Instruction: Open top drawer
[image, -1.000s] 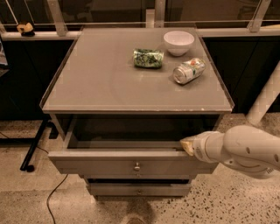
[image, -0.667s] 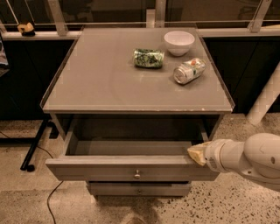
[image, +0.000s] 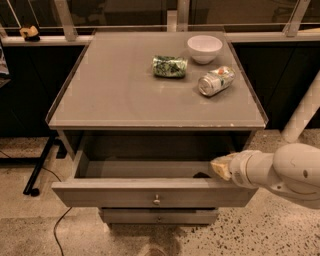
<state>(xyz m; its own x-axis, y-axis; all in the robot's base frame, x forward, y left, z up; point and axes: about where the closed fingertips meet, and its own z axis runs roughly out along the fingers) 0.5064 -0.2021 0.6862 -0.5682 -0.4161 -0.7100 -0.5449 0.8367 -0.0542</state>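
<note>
The top drawer (image: 120, 195) is a wide grey front with a small round metal knob (image: 156, 201) at its centre. It stands pulled out from the grey cabinet, and its shallow grey inside (image: 145, 169) shows. My gripper (image: 220, 167) comes in from the right on a white arm (image: 285, 172). Its yellowish tip rests at the top edge of the drawer front, near the drawer's right end. A small dark shape lies inside the drawer just left of the tip.
The cabinet top (image: 125, 85) holds a white bowl (image: 204, 48), a green crumpled bag (image: 169, 66) and a can lying on its side (image: 216, 81). A narrower drawer front (image: 159, 217) sits below. A black stand leg (image: 40, 165) and cable lie at left, a white pipe (image: 305, 110) at right.
The top drawer has slid further out toward the camera. My gripper has moved with its right end, toward the camera and to the right.
</note>
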